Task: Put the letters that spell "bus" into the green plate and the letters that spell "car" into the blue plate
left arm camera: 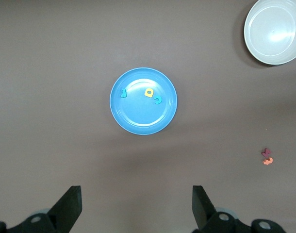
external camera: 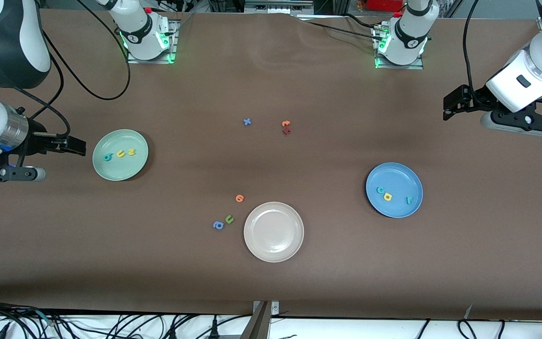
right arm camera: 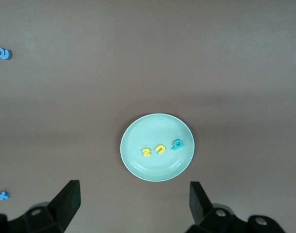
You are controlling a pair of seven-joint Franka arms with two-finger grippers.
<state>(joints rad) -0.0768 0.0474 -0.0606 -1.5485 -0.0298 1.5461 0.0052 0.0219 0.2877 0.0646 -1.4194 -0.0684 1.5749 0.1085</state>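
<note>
Front view: green plate (external camera: 120,155) near the right arm's end of the counter (external camera: 271,282), carrying teal "b" (external camera: 107,157), yellow "u" (external camera: 120,154) and yellow "s" (external camera: 131,152) in a row. Blue plate (external camera: 394,190) toward the left arm's end, carrying teal "c" (external camera: 380,190), yellow "a" (external camera: 387,197) and teal "r" (external camera: 409,200).

Right gripper (external camera: 71,145) up in the air just beside the green plate's rim, fingers (right arm camera: 65,201) spread wide and empty; in the right wrist view, plate and its three letters well ahead of the fingers. Left gripper (external camera: 459,101) raised off to the side of the blue plate, well apart from it, fingers (left arm camera: 70,206) likewise spread, nothing between them; left wrist view looking down on that plate ahead of the fingers.

Both words appear sorted, so likely nothing left to do. Still on the bare counter, untouched: beige-white plate (external camera: 274,231), blue "a" (external camera: 218,225), green "u" (external camera: 229,219), one orange letter (external camera: 239,198), blue "x" (external camera: 247,122), another orange letter touching a dark red one (external camera: 286,127).
</note>
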